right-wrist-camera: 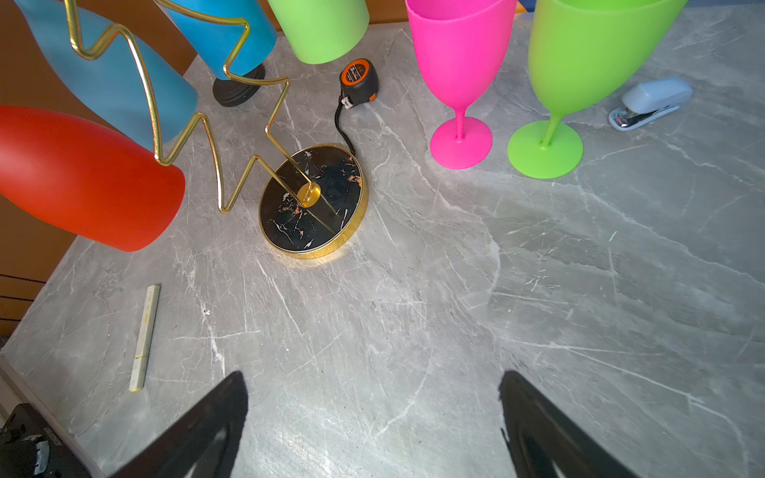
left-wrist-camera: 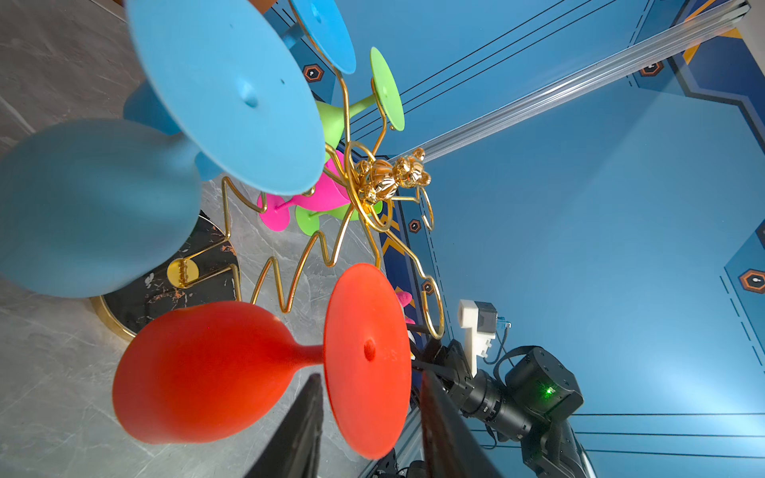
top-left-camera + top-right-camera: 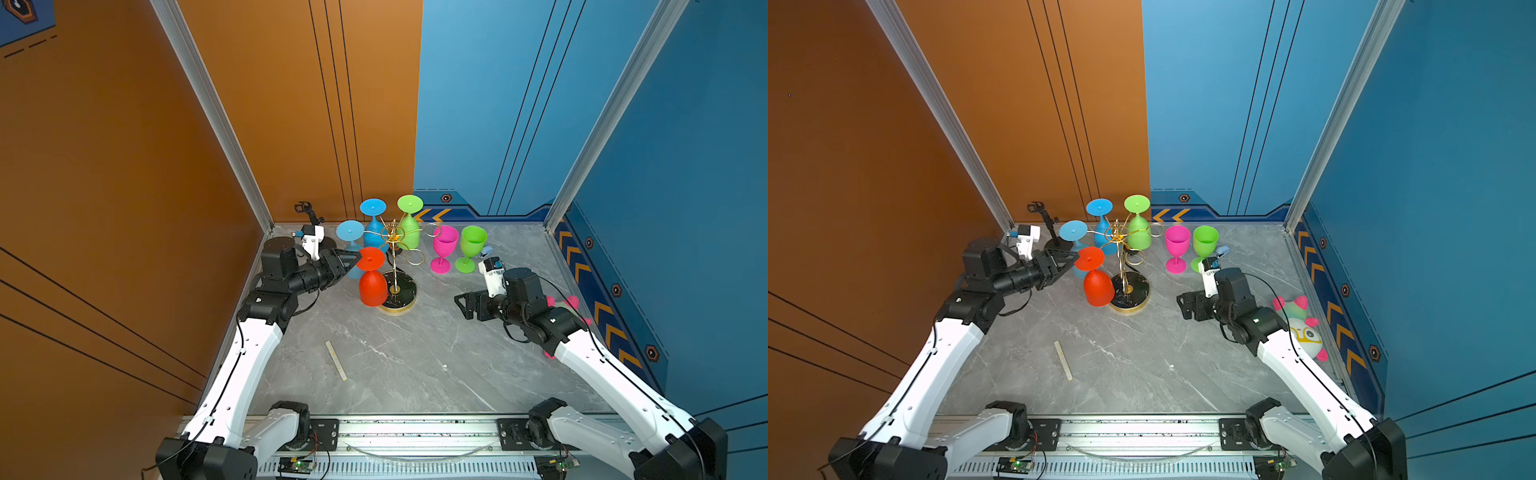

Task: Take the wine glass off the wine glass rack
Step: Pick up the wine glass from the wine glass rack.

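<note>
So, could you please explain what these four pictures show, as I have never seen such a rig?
This is a two-armed robot at a grey table, each arm ending in a two-fingered gripper. Two pictures look down from overhead; two come from wrist cameras. On the table stands a gold wine glass rack with four glasses hanging upside down, one a red glass; a pink glass and a green glass stand upright beside it. The left gripper has its fingers either side of the red glass's foot; whether it grips yet I cannot tell. The right gripper is open and empty.
</note>
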`<state>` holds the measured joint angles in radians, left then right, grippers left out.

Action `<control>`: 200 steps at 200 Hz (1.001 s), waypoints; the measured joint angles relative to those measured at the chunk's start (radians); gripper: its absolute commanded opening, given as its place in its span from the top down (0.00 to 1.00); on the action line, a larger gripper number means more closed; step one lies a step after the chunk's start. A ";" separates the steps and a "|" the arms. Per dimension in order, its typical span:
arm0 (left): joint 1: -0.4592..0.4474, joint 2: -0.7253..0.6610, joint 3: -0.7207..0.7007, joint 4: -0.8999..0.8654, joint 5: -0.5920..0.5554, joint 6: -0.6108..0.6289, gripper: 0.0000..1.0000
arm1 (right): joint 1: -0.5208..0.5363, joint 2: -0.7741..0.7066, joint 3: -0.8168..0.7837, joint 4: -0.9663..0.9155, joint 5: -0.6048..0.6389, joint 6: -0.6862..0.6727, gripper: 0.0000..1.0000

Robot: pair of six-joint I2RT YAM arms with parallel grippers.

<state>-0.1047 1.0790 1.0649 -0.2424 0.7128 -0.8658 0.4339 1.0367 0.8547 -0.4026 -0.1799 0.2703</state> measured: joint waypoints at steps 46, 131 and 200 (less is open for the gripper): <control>0.000 0.019 0.000 0.000 0.010 0.002 0.70 | 0.000 -0.011 -0.008 0.003 0.001 0.001 0.06; 0.000 0.035 0.000 -0.001 0.026 0.001 0.81 | 0.000 -0.058 -0.021 0.003 0.021 0.019 0.06; 0.000 0.036 0.000 -0.001 0.026 0.004 0.89 | 0.000 -0.084 -0.037 0.003 0.027 0.019 0.06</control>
<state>-0.1047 1.1152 1.0649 -0.2436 0.7383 -0.8616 0.4339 0.9531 0.8177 -0.4000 -0.1532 0.2897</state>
